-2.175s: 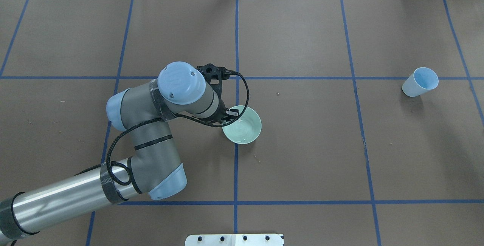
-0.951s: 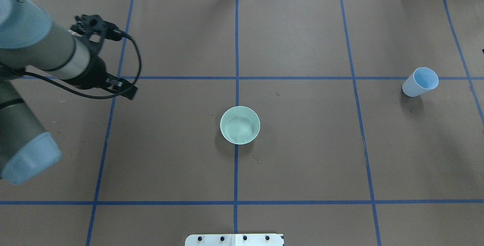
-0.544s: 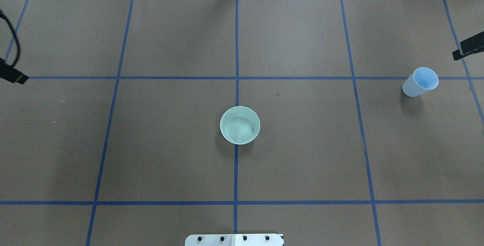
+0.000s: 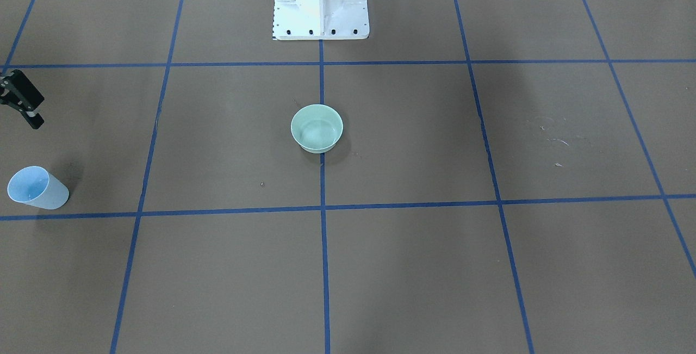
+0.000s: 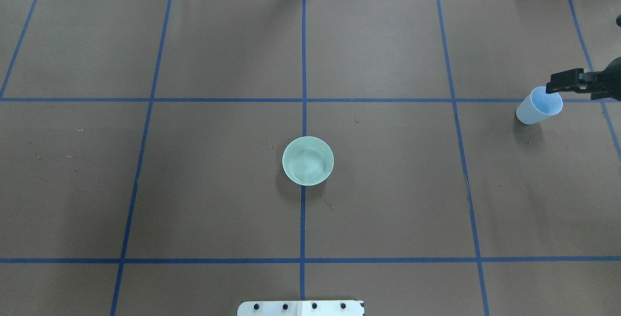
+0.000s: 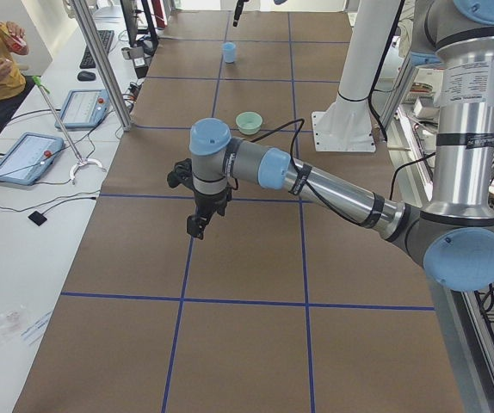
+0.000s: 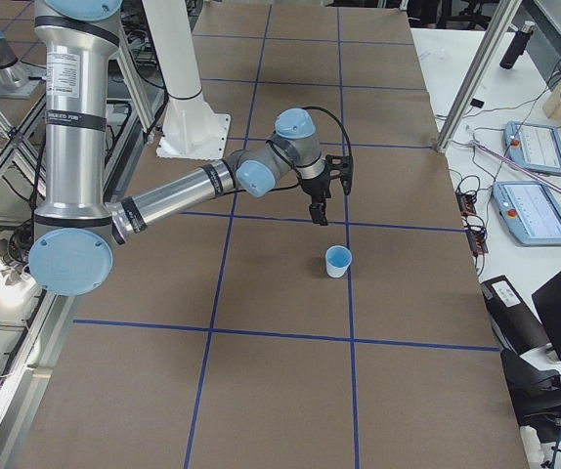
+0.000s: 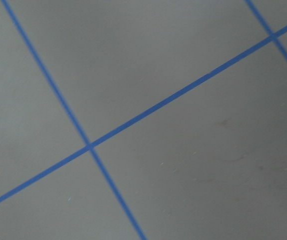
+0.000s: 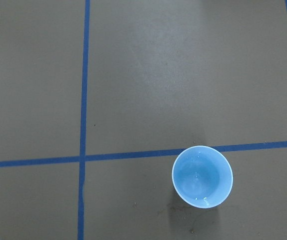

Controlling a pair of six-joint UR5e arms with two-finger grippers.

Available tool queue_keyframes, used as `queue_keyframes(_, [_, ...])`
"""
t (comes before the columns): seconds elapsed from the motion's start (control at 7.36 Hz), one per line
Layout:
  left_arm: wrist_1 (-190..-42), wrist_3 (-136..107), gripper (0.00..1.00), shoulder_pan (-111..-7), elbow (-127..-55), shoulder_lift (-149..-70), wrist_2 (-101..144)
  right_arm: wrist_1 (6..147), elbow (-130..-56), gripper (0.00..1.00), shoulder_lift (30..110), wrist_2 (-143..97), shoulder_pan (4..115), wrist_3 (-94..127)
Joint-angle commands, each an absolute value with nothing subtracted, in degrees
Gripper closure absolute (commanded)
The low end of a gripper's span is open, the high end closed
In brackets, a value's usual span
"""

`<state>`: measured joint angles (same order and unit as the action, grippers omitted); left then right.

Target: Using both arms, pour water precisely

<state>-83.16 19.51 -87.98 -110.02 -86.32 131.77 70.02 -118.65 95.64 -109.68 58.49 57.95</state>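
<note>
Overhead exterior view, read together with the right wrist-mounted view. We mark the right gripper [image 5: 555, 85] at the far right of the table [image 5: 388, 209]. In this picture its tip overlaps the far rim of the pale blue cup [image 5: 539, 106]. The side view from the robot's right shows that this overlap is only apparent: the gripper hangs in the air above the cup and touches nothing.

From the wrist camera the cup sits low and right of centre, so we judge the gripper is not yet squared over it. The cup stands upright with its long axis vertical and its mouth up. The water [image 9: 204, 199] shows only as faint glints inside it. We cannot tell whether the green bowl [image 5: 308, 160], well apart at the table's centre, holds any.

The right arm [image 7: 178, 191] reaches out low from the pedestal, its wrist turned so the gripper points down. Nothing shows in its grasp, and its jaws are wide open.

The left arm [image 6: 333, 189] is the farther one. Its left gripper [image 6: 197, 225] points down over bare table at the other end, and its jaws are wide open too.

We judge that the coming move is a descent beside the cup's wall.
</note>
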Motion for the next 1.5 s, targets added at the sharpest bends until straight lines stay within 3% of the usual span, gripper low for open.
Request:
queue_keyframes(0.0, [-84.8,20.0,0.0,-90.2,-109.2,-83.9,131.7,68.7,-119.6,0.0,97.6,-89.6,45.9,73.2])
queue_keyframes(0.27, [-84.8,20.0,0.0,-90.6,-109.2,-83.9,131.7,69.3,-119.2,0.0,100.2,-70.2,33.4,85.7])
queue_keyframes(0.54, [-84.8,20.0,0.0,-90.6,-109.4,-83.6,131.8,69.4,-113.3,0.0,100.5,-56.0,26.4,94.7])
queue_keyframes(1.09, [-85.0,20.1,0.0,-91.2,-109.7,-83.1,131.8,69.3,-98.4,0.0,93.0,-44.8,24.7,101.9])
queue_keyframes(1.36, [-85.3,20.1,0.0,-91.2,-109.7,-83.1,131.8,69.3,-94.3,0.0,90.4,-43.7,24.7,102.6])
